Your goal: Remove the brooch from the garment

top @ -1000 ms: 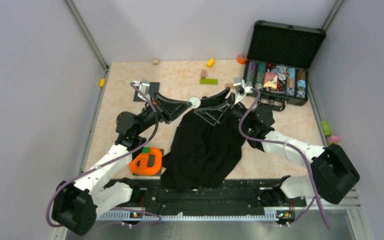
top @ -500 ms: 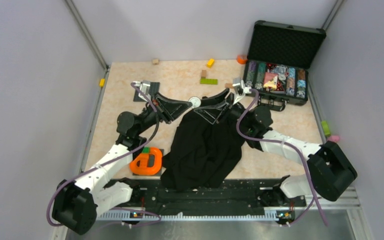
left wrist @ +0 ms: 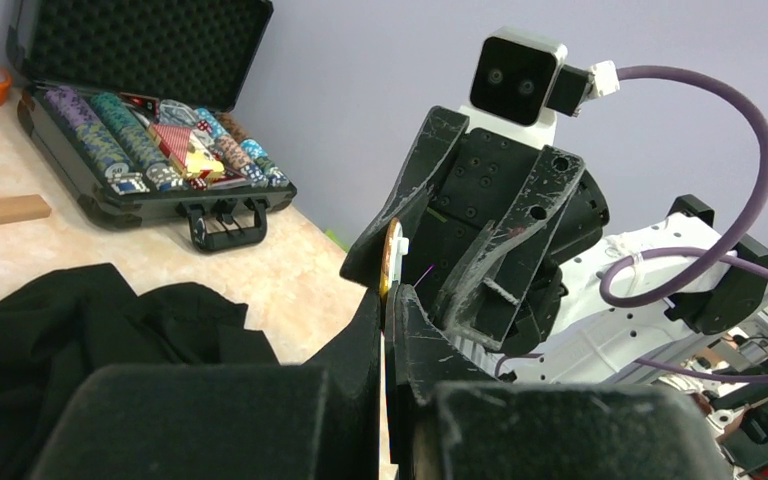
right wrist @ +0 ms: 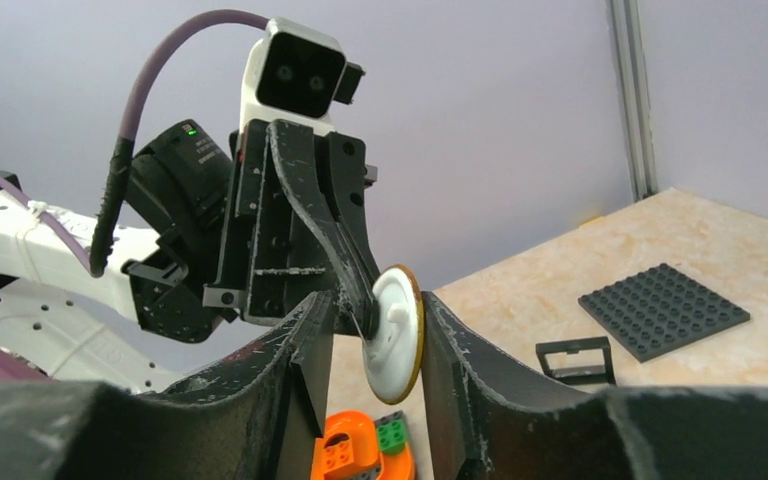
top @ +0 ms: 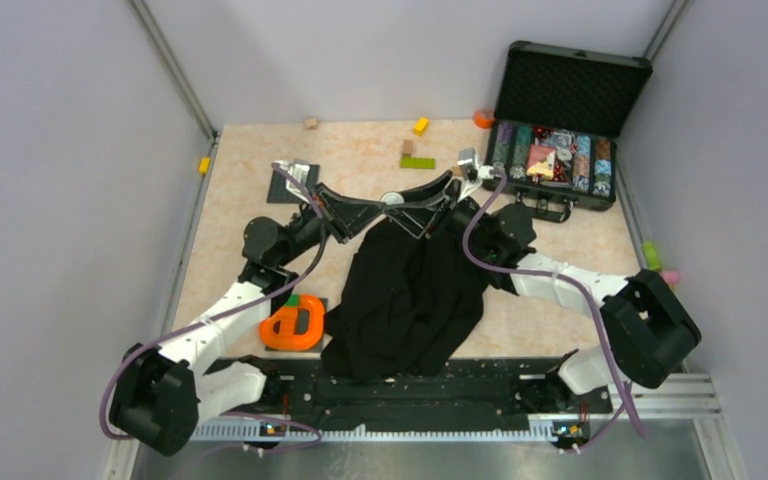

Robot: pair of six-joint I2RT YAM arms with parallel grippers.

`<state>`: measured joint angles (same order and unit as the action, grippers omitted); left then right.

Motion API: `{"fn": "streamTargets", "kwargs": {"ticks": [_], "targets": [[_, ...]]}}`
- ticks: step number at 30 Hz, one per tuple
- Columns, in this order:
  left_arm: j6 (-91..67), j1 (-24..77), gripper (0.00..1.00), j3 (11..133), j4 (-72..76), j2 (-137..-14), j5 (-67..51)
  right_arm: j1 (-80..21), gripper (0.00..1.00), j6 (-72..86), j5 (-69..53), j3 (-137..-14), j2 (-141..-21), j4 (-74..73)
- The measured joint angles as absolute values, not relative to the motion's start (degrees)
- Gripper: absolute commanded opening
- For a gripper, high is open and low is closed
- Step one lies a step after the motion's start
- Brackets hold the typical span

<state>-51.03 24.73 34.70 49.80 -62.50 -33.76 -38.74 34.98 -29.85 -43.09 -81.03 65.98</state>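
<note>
The brooch point(top: 390, 199), a small white disc with a gold rim, is held up above the black garment point(top: 410, 290), which lies crumpled on the table. My left gripper point(top: 381, 203) comes in from the left and is shut on the brooch's back. In the right wrist view the brooch point(right wrist: 395, 335) stands between the fingers of my right gripper point(right wrist: 378, 305), and the right-hand finger point(right wrist: 450, 340) is at its gold rim. The left gripper's tips point(right wrist: 357, 292) sit behind the disc. From the left wrist, the brooch point(left wrist: 391, 262) shows edge-on above the shut left gripper point(left wrist: 385, 305).
An open black case of coloured chips point(top: 560, 150) stands at the back right. An orange toy point(top: 295, 322) lies left of the garment. A black studded plate point(right wrist: 660, 310) and a small black frame point(right wrist: 575, 358) lie at the back left. Small blocks point(top: 417, 162) are scattered at the back.
The right gripper has moved only slightly, and its jaws have narrowed around the brooch. The left gripper has shifted slightly right, staying shut.
</note>
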Motion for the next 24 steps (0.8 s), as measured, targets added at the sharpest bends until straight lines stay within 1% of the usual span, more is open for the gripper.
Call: {"fn": "streamTargets", "kwargs": {"ticks": [2,4,5,7,11,13,15,16,20,24], "targets": [[-51.0,24.5,0.00,34.7,49.8,-62.5,-33.8,-38.6,0.37,35.1,-29.9,-43.3,-81.7,66.2],[-51.0,24.3,0.00,34.7,50.1,-62.5,-33.8,-38.6,0.47,35.2,-30.1,-43.3,-82.0,66.5],[-51.1,24.3,0.00,34.7,50.1,-62.5,-33.8,-38.6,0.49,35.1,-30.3,-43.3,-82.0,66.5],[-51.1,24.0,0.00,34.7,50.4,-62.5,-33.8,-38.5,0.51,35.2,-30.7,-43.3,-82.0,66.7],[-52.1,23.5,0.00,34.7,51.5,-62.5,-34.0,-38.5,0.48,34.5,-31.6,-43.3,-82.0,66.5],[-52.5,23.3,0.00,34.7,52.2,-62.5,-34.1,-38.5,0.40,34.0,-32.2,-43.3,-82.0,66.3],[-52.8,23.2,0.00,34.7,52.8,-62.5,-34.2,-38.5,0.30,33.4,-32.7,-43.3,-81.9,66.0],[-53.0,23.2,0.00,34.7,53.0,-62.5,-34.3,-38.5,0.28,33.2,-32.8,-43.3,-81.9,65.8],[-53.7,23.2,0.00,34.7,53.9,-62.7,-35.1,-38.5,0.32,32.8,-32.7,-43.3,-81.9,65.4],[-54.0,23.2,0.00,34.7,54.1,-62.9,-35.3,-38.5,0.31,33.7,-32.7,-43.3,-81.9,65.7]]}}
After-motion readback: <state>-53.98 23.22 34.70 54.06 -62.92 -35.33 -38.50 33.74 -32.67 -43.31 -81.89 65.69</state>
